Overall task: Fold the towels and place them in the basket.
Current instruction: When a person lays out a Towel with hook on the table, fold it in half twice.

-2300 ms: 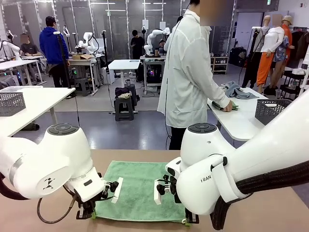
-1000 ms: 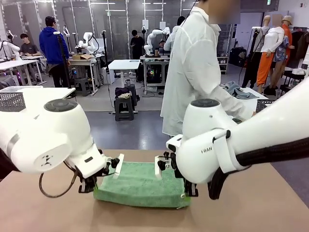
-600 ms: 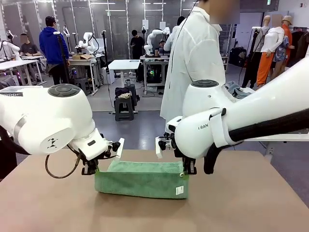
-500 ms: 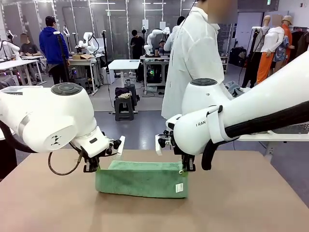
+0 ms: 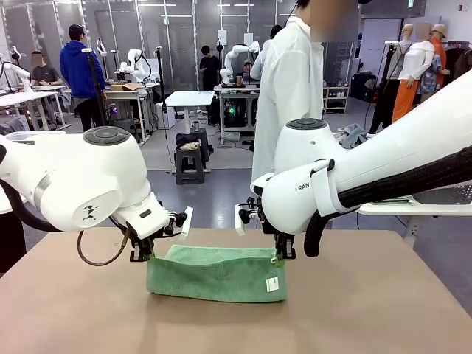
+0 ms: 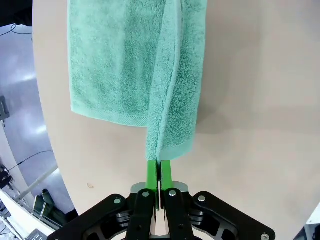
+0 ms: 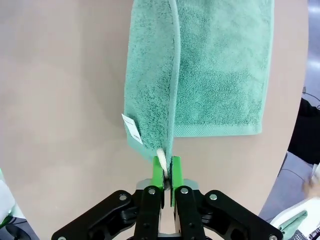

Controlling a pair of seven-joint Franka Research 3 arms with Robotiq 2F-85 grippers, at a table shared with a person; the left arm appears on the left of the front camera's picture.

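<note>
Left gripper [image 5: 145, 256] and right gripper [image 5: 279, 256] each clamp 1 green towel [image 5: 214, 274] corner. Soft, light, sagging: corners look the best hold.

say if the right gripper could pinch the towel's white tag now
Probably not: the right gripper is shut on a corner of the towel, so it would have to let go first, though the white tag hangs uncovered beside it.
</note>
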